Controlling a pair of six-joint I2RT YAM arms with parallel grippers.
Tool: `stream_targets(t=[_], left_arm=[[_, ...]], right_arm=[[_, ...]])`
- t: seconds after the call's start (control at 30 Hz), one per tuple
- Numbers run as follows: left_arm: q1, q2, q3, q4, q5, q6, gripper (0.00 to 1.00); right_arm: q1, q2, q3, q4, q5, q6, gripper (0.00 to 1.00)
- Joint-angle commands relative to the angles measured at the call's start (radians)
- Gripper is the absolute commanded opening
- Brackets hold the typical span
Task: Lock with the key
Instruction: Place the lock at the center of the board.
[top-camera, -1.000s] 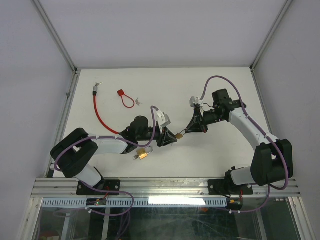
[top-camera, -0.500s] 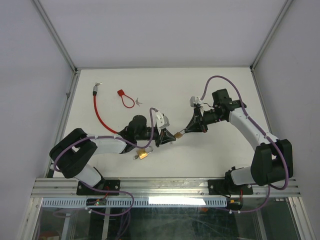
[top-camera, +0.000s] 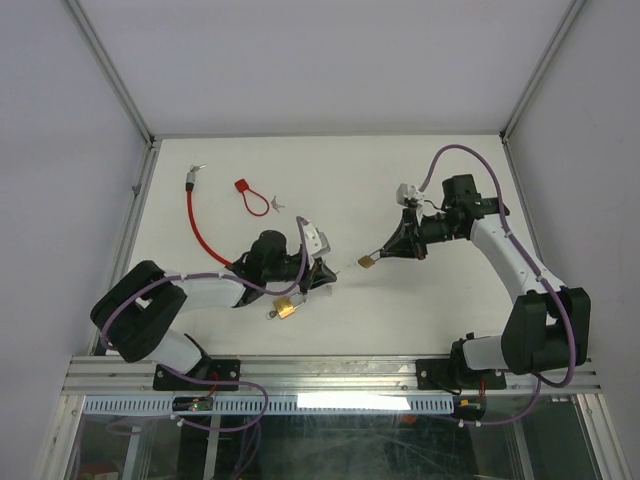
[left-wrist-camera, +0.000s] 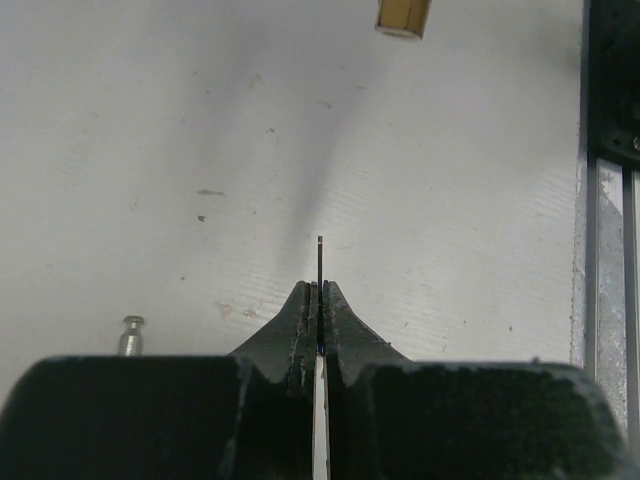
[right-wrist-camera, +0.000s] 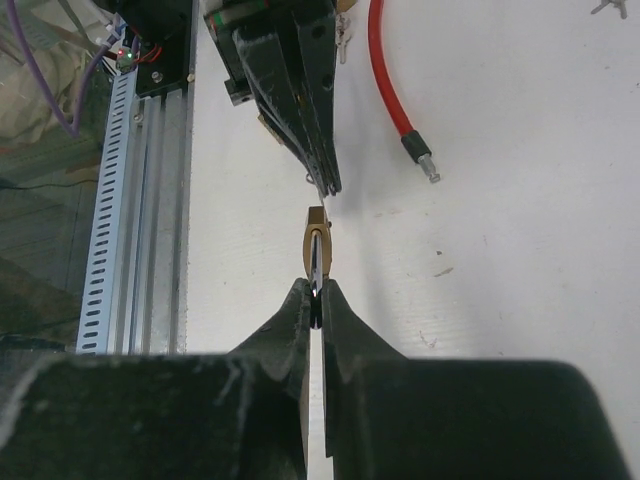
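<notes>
Drawn apart now, right gripper (top-camera: 385, 254) pinches the small brass padlock (top-camera: 368, 261) by its shackle over mid-table; left gripper (top-camera: 326, 272) clamps the thin key (left-wrist-camera: 318, 262), pointing at it. A red cable (top-camera: 197, 222) and second padlock (top-camera: 286, 309) lie nearby.

Bright, even light falls from overhead on the white table (top-camera: 420, 310), with no glare. Shadows are soft: a pale grey smear runs up the table in the left wrist view, where the padlock (left-wrist-camera: 403, 15) at the top edge is blurred and the key (left-wrist-camera: 319, 262) is crisp. Up close, the left gripper (left-wrist-camera: 318, 288) and right gripper (right-wrist-camera: 315, 290) are dark, under-lit masses. The frame posts (top-camera: 113, 78) splay outward at the corners of the overhead view.
</notes>
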Motion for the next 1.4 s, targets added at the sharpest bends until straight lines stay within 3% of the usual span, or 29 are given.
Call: stream_targets(t=[0.0, 0.23, 0.37, 0.47, 0.57, 0.7, 0.83, 0.93, 1.07, 1.2, 1.3, 1.37], left_arm=[[0.065, -0.136, -0.042, 0.175, -0.003, -0.131, 0.0], [0.2, -0.118, -0.051, 0.382, 0.047, -0.427, 0.0], [0.297, 0.042, 0.042, 0.458, 0.119, -0.634, 0.0], [0.393, 0.221, 0.139, 0.529, 0.146, -0.862, 0.0], [0.446, 0.377, 0.28, 0.483, 0.144, -0.993, 0.0], [0.458, 0.504, 0.473, 0.281, 0.04, -0.975, 0.0], [0.458, 0.572, 0.626, 0.056, -0.164, -0.951, 0.0], [0.458, 0.623, 0.724, -0.056, -0.226, -0.949, 0.0], [0.458, 0.677, 0.794, -0.123, -0.243, -0.956, 0.01], [0.457, 0.692, 0.83, -0.17, -0.274, -0.951, 0.13], [0.456, 0.688, 0.843, -0.179, -0.269, -0.924, 0.18], [0.457, 0.667, 0.846, -0.196, -0.284, -0.893, 0.2]], right_arm=[[-0.012, -0.034, 0.004, 0.066, -0.069, 0.046, 0.0], [-0.015, -0.046, -0.069, 0.315, -0.048, 0.225, 0.0], [-0.014, -0.027, -0.122, 0.478, -0.064, 0.266, 0.0], [0.002, 0.039, -0.098, 0.662, 0.0, 0.532, 0.0], [0.021, 0.169, 0.019, 0.698, 0.106, 0.68, 0.0], [0.061, 0.368, 0.161, 0.813, 0.289, 0.899, 0.0], [0.122, 0.528, 0.267, 0.948, 0.419, 1.069, 0.0], [0.178, 0.652, 0.397, 0.949, 0.522, 1.136, 0.0], [0.219, 0.768, 0.518, 0.955, 0.58, 1.245, 0.01], [0.238, 0.861, 0.612, 0.945, 0.585, 1.32, 0.06], [0.254, 0.92, 0.702, 0.857, 0.595, 1.297, 0.11], [0.26, 0.931, 0.741, 0.802, 0.612, 1.242, 0.2]])
